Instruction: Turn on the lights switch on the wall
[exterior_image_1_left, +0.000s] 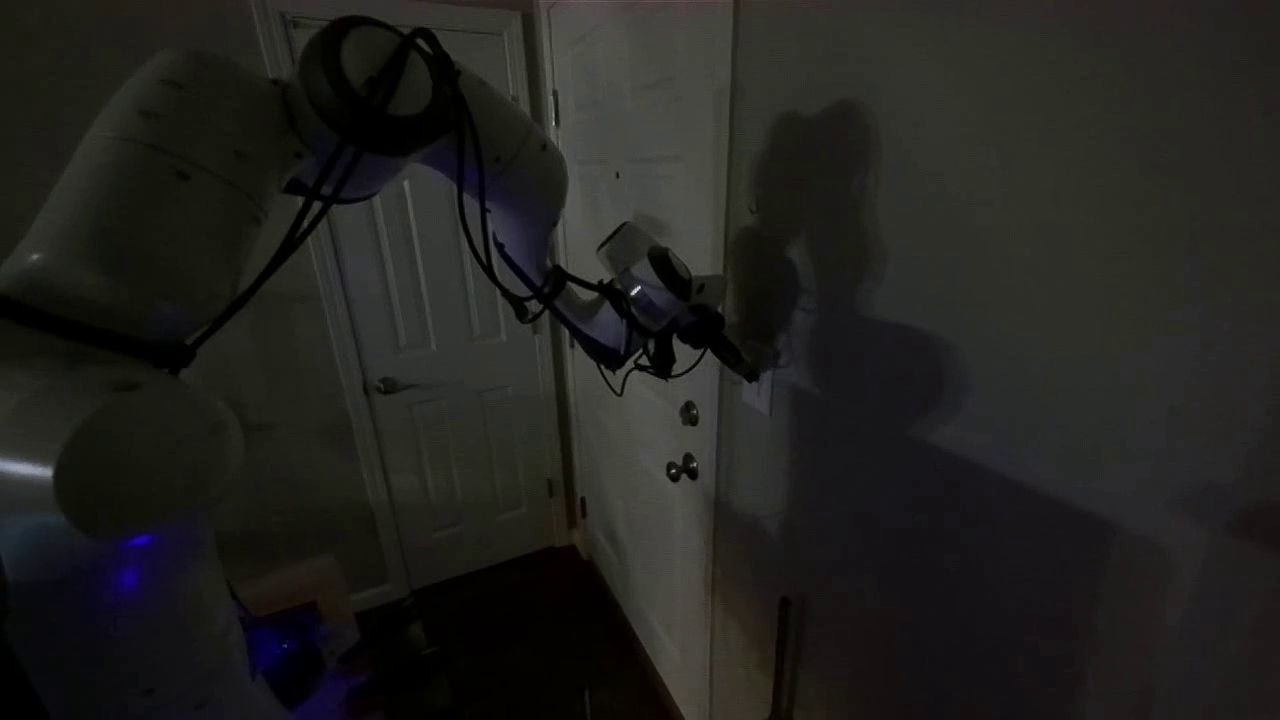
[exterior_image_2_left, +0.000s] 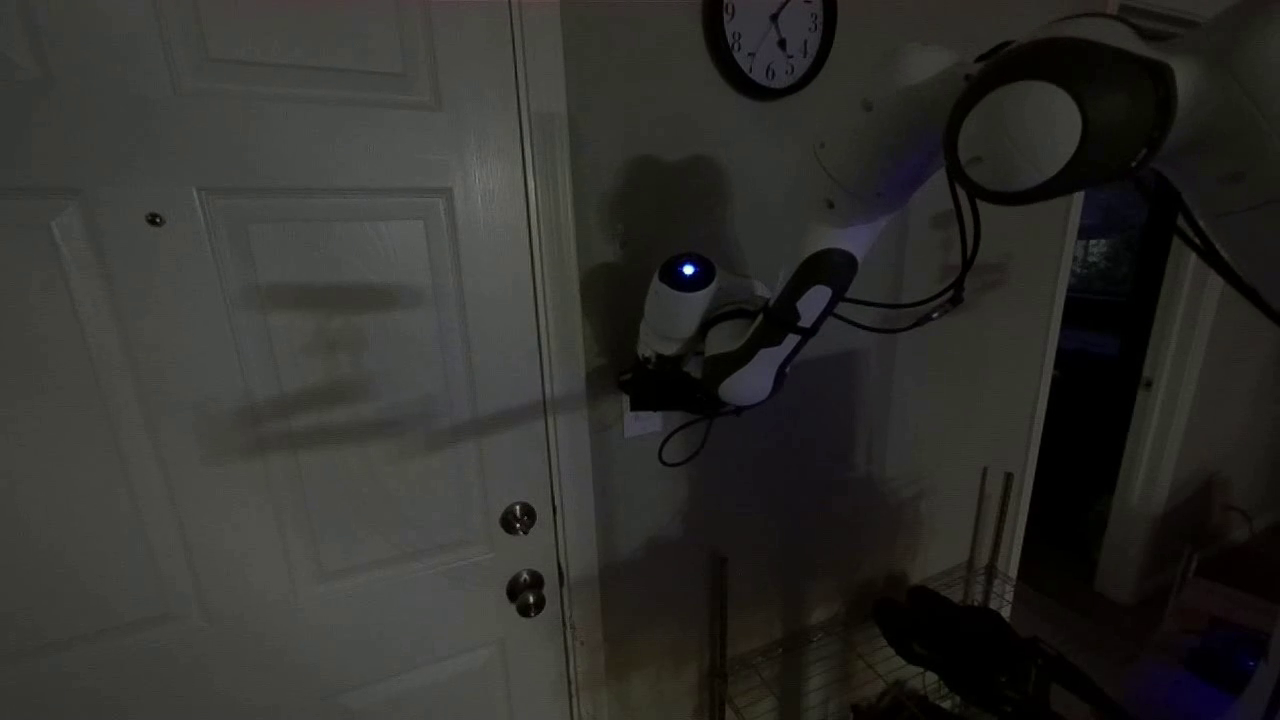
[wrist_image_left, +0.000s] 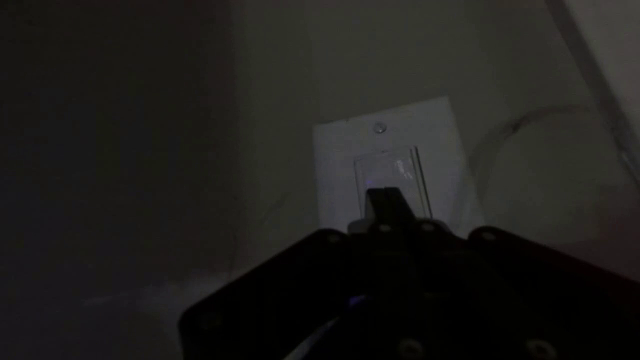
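The lights switch (wrist_image_left: 387, 167) is an upright white plate with a wide rocker and a screw above it. It sits on the dim white wall (wrist_image_left: 280, 75). The switch also shows in both exterior views (exterior_image_1_left: 759, 396) (exterior_image_2_left: 642, 424), partly hidden by the gripper. My black gripper (wrist_image_left: 384, 190) is shut and empty, its fingertips together in front of the rocker. The fingers hide the lower part of the plate. In an exterior view the fingertips (exterior_image_1_left: 752, 376) are at the upper part of the plate. I cannot tell whether they touch it.
A white panelled door with a round knob (exterior_image_1_left: 683, 468) and lock (exterior_image_1_left: 689, 413) stands beside the switch. A clock (exterior_image_2_left: 770, 40) hangs above. A wire rack (exterior_image_2_left: 800, 660) and a black object (exterior_image_2_left: 960, 640) are below. Loose cables (exterior_image_1_left: 480, 220) hang from the arm. The room is dark.
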